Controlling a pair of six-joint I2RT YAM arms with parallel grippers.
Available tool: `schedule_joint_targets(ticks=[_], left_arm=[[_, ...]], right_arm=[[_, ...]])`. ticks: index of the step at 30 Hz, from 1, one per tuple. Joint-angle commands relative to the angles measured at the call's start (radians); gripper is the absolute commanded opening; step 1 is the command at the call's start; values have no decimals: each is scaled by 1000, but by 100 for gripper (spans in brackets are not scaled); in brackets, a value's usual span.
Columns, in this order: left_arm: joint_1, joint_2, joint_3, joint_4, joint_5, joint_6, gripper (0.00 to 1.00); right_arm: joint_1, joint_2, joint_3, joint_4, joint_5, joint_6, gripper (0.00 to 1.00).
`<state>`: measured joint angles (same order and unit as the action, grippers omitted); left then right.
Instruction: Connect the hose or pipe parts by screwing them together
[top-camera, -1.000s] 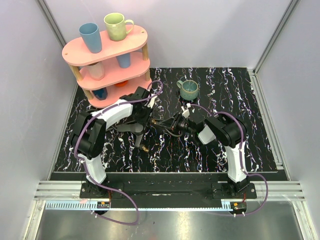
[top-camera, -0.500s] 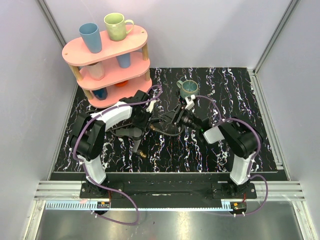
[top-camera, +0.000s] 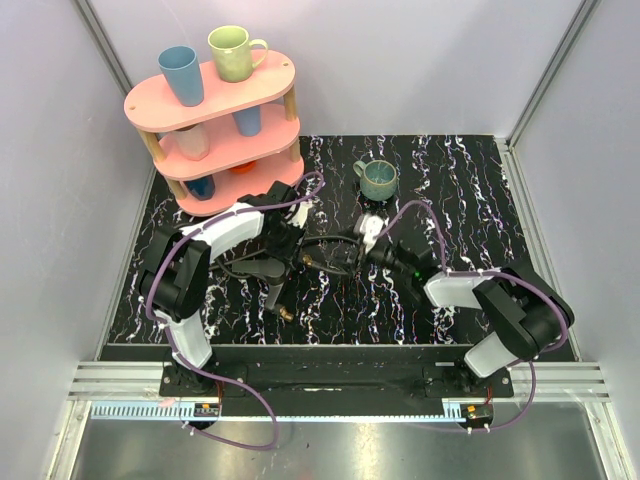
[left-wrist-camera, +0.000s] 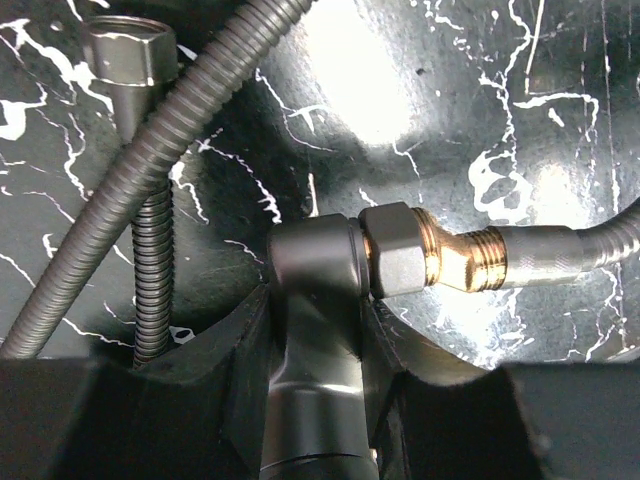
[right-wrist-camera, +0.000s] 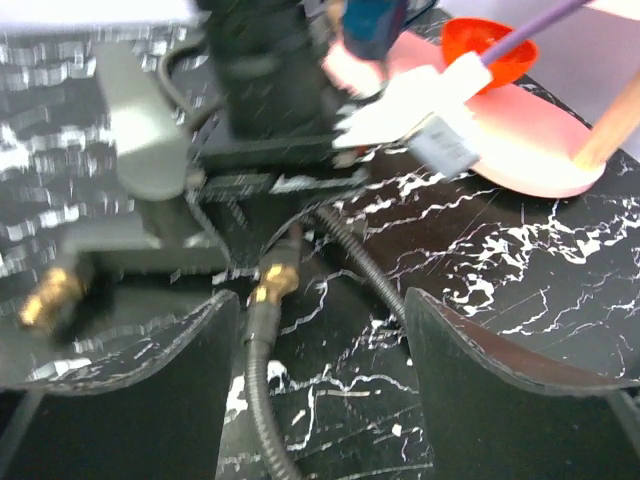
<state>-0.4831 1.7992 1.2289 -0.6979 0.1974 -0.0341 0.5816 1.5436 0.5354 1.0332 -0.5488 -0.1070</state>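
In the left pincer (left-wrist-camera: 315, 345), the grey stem (left-wrist-camera: 310, 262) — brass fitting (left-wrist-camera: 445, 262) against it

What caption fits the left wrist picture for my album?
Left gripper grips a dark grey stem; a brass fitting sits between it and a hose.

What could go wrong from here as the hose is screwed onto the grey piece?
1. The brass fitting looks tilted against the grey piece in the left gripper; it might cross-thread.
2. The right gripper is open around the hose, so the unsupported hose may sag and strain that joint.
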Motion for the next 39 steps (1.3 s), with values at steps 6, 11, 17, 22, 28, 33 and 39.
schedule_joint_targets(ticks=[6, 11, 17, 22, 28, 33, 39], left_arm=[[0, -37, 30, -32, 215, 2, 0], [-2, -37, 21, -34, 229, 3, 0], [0, -35, 17, -34, 247, 7, 0], [0, -37, 11, -35, 252, 5, 0], [0, -29, 11, -38, 252, 3, 0], [0, -26, 12, -38, 258, 2, 0], [0, -31, 1, -15, 290, -23, 0]], right_arm=[[191, -28, -112, -71, 139, -762, 74], [238, 27, -98, -87, 207, -826, 73], [270, 118, -68, -33, 280, -869, 68], [287, 171, -34, -13, 296, -873, 65], [297, 243, -20, 60, 326, -881, 58], [305, 271, -20, 105, 329, -884, 44], [316, 311, -9, 174, 294, -797, 17]])
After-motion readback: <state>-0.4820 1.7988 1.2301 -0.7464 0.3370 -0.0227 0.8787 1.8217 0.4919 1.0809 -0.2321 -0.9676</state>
